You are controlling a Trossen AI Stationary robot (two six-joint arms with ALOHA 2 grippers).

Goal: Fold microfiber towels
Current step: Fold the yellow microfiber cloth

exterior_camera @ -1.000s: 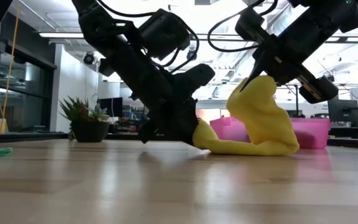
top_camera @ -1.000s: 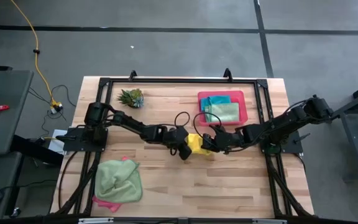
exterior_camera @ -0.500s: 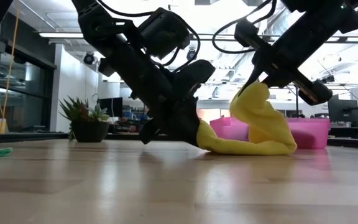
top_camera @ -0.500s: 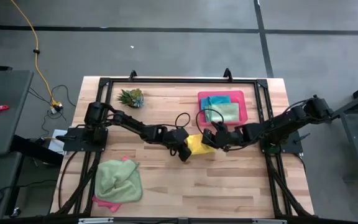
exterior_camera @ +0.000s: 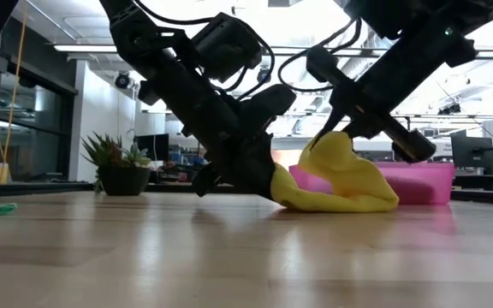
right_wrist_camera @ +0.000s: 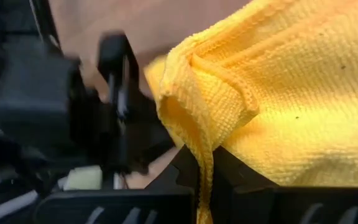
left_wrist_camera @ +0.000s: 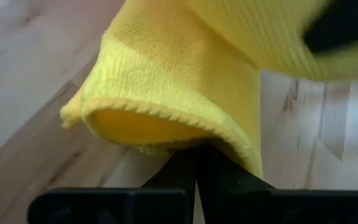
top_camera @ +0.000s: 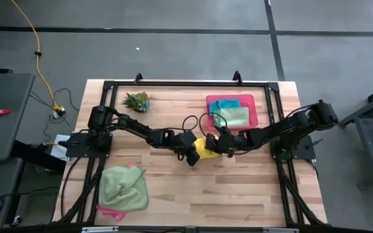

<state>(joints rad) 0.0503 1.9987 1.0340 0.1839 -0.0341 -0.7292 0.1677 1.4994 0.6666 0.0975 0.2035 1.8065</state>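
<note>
High view shows both arms meeting at mid-desk over the yellow towel [top_camera: 203, 146], most of which is hidden beneath the two wrists; only a small yellow patch shows between them. Left gripper [top_camera: 193, 157] and right gripper [top_camera: 216, 141] are both too dark against their own arms to read from above; the wrist views settle it: the left jaws are closed on a hemmed corner of the yellow towel [left_wrist_camera: 166, 118], the right jaws closed on another folded edge [right_wrist_camera: 204, 124]. Low view has the left gripper [exterior_camera: 259, 184] down at the desk surface pinning one end of the towel [exterior_camera: 336, 180], the right gripper [exterior_camera: 328, 128] holding the other end lifted above it, so the cloth humps up and drapes back to the wood; the far side of the cloth is hidden by its own bulk.

Behind the towel stands the pink tray [top_camera: 253, 110], holding a teal towel [top_camera: 225, 104] with a light green towel [top_camera: 234, 116] partly covering it; the right arm's cable crosses the tray's near corner. Plant [top_camera: 136, 101] sits near the far edge, apart from the arms. At the near left, another green towel [top_camera: 124, 188] lies crumpled over a pink towel [top_camera: 109, 210], of which only a sliver shows.

Desk [top_camera: 193, 194] is bare wood along the near side and the near right corner; a black frame runs round its edges.
</note>
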